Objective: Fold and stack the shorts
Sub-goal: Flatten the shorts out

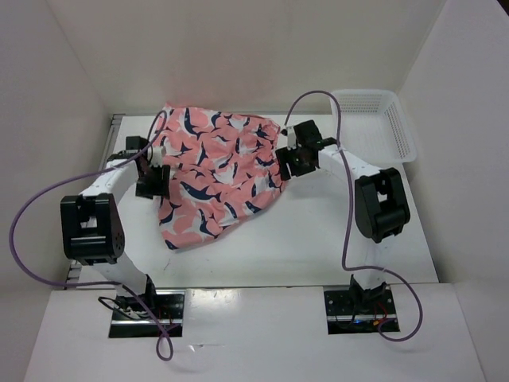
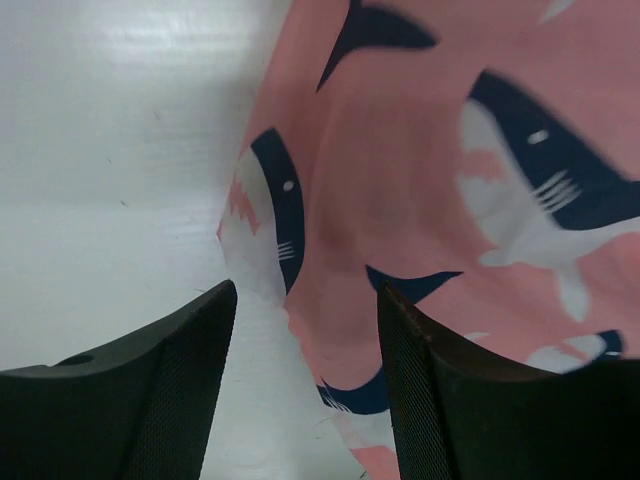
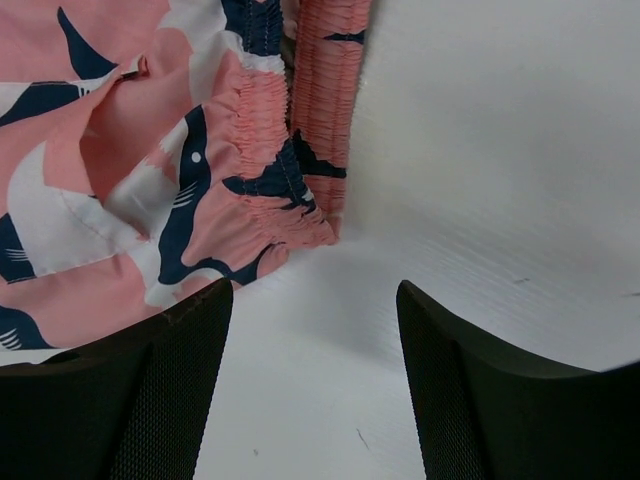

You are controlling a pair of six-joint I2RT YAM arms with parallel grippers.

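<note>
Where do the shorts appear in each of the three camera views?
Top external: the shorts lie spread out, slightly left of the centre.
Left wrist: the shorts fill the right half, their edge running down the middle.
Right wrist: the shorts fill the upper left, gathered waistband toward the centre.
Shared landmark: the white table beside the cloth.

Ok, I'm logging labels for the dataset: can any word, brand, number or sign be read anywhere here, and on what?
None can be read.
The shorts carry only a navy and white animal print, no letters, and no tag shows at the waistband.
The basket, the left arm, the right arm and the table show no legible marking.
</note>
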